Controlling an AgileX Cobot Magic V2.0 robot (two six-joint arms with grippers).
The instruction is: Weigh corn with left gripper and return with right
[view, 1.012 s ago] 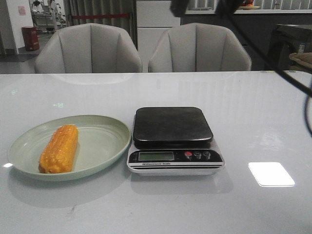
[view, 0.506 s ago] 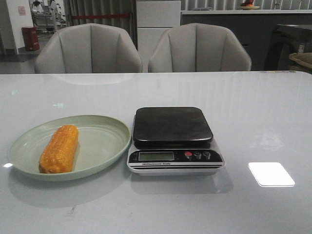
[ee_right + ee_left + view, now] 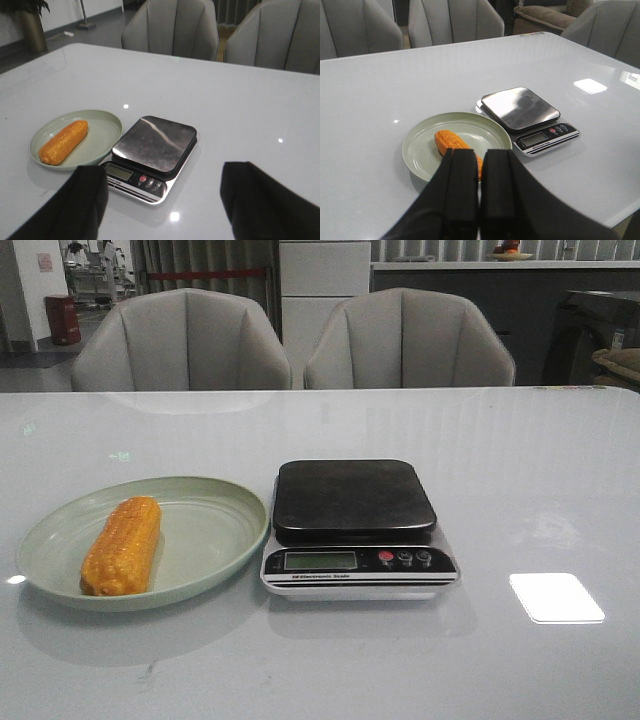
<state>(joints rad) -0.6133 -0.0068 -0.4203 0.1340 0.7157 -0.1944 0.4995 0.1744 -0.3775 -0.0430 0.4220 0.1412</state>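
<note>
You have one corn (image 3: 121, 546) on one plate (image 3: 215, 530), one scale (image 3: 356, 527) beside it, two chairs (image 3: 180, 340) behind, left gripper (image 3: 480, 172) pinched closed and empty, right gripper (image 3: 165, 200) spread wide.

Corn (image 3: 122, 545): lies in the plate (image 3: 205, 540), lower left of the front frame.
Scale (image 3: 357, 527): just right of the plate, on the surface (image 3: 520, 470).
Chairs (image 3: 180, 340): behind the surface.

One corn cob (image 3: 121, 545) lay on one pale green plate (image 3: 215, 540), just left of a single kitchen scale (image 3: 355, 528) on one white table (image 3: 520, 480). The scale carried three small buttons (image 3: 404, 558) beside one display, and two grey chairs (image 3: 182, 340) stood behind it.
</note>
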